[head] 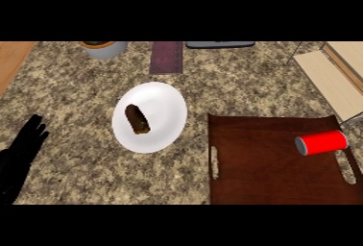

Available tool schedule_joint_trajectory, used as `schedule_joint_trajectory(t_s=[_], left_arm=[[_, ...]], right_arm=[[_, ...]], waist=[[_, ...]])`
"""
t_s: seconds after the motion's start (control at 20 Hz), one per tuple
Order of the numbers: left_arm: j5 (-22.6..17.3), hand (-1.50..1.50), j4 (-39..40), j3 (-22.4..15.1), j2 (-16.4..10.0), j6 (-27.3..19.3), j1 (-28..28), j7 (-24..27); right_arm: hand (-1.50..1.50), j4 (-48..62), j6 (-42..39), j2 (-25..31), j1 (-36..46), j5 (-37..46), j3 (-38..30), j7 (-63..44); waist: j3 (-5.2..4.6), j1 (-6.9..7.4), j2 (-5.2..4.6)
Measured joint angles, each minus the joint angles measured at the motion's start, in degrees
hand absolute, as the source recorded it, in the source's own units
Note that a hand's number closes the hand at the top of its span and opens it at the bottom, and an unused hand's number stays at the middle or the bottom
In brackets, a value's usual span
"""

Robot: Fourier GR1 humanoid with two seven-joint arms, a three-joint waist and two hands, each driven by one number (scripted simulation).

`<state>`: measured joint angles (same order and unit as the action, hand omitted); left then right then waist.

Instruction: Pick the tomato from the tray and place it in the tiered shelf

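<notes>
A dark brown tray (269, 182) lies on the counter at the lower right. On its right part rests a red cylinder with a grey end (321, 142), lying on its side; no round tomato shows. The tiered shelf (333, 77), made of pale wood with a thin metal frame, stands at the upper right edge. My left hand (25, 144) rests at the lower left edge, fingers straight and pointing up, far from the tray. My right hand does not show.
A white plate (159, 103) with a dark brown oblong piece of food (138, 119) sits left of the tray. At the back stand a grey pot (105, 48), a purple strip (166, 56) and a dark flat object (220, 44).
</notes>
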<state>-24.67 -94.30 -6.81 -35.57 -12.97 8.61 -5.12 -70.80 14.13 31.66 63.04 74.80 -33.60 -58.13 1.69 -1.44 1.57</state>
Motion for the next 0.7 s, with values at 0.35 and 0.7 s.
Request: schedule_joint_trajectory(t_s=[0.35,0.7], left_arm=[[0.0,0.0,-1.4,1.1,-0.5,-0.8,2.8,0.4],[-0.8,0.0,-2.7,2.3,-1.2,-1.2,5.8,0.1]], right_arm=[[-1.5,-17.5,-11.0,0.9,-1.1,2.8,0.1,-3.7],[-1.5,-33.9,-24.9,-0.9,-2.0,4.3,-0.5,-4.7]], waist=[[-0.36,-2.11,0.77],[-0.69,-4.36,1.55]])
